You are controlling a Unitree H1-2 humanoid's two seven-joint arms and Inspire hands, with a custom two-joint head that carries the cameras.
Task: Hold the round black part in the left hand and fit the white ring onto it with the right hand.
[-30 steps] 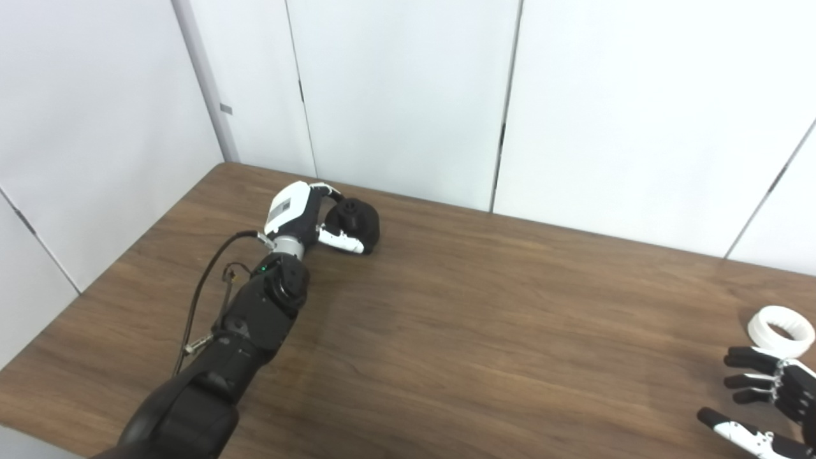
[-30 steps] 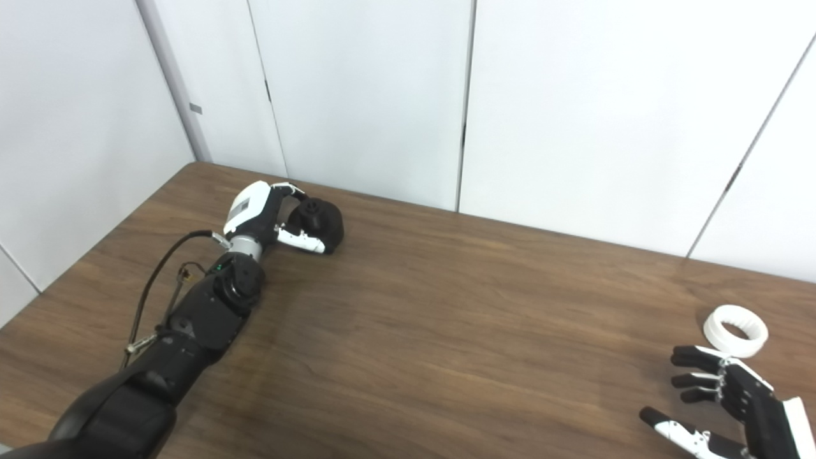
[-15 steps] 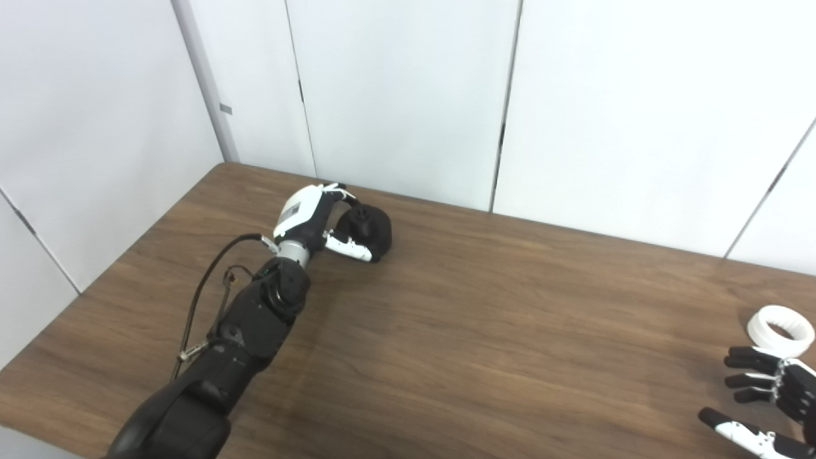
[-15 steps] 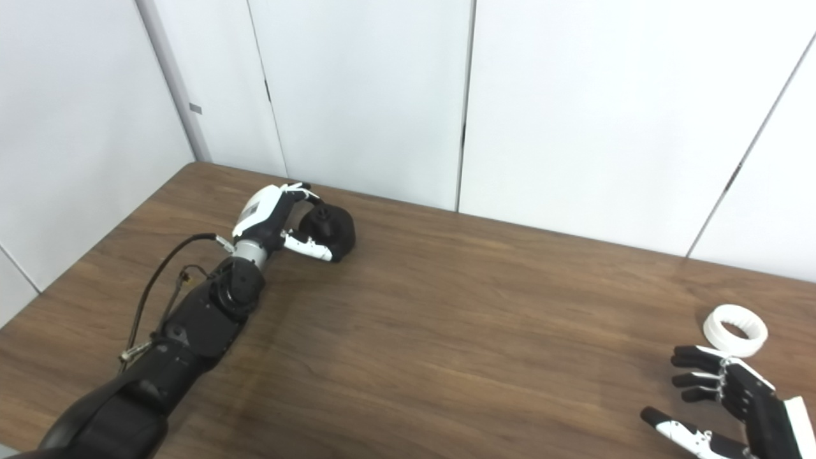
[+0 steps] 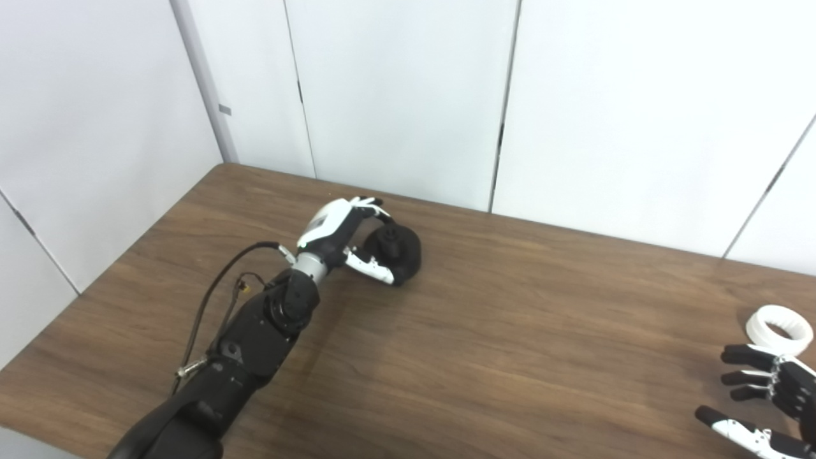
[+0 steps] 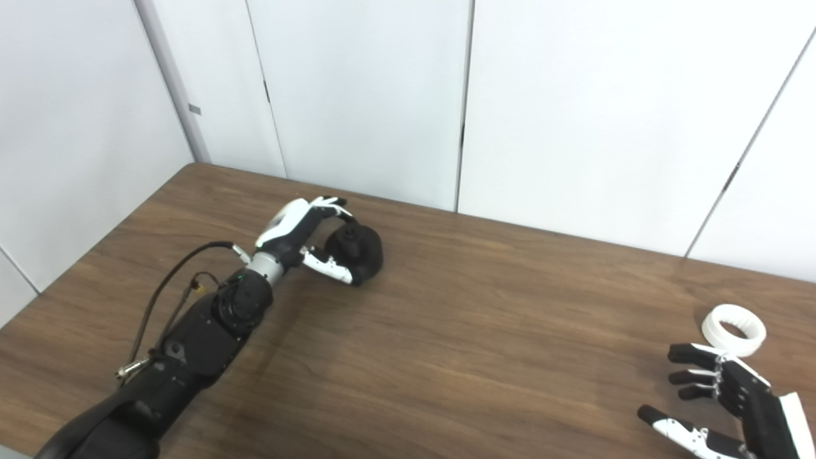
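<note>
Round black part (image 5: 398, 250), matte with a small knob on top, sits on the wood-grain desk (image 5: 484, 331) near its far left edge, the left hand (image 5: 344, 233) curled around it. White ring (image 5: 779, 329) lies far right; right hand (image 5: 765, 398) just beside it, fingers spread, empty.

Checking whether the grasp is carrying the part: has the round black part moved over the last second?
Yes. The round black part, held in the left hand, has shifted rightward along the brown wooden table, away from the white wall.
</note>
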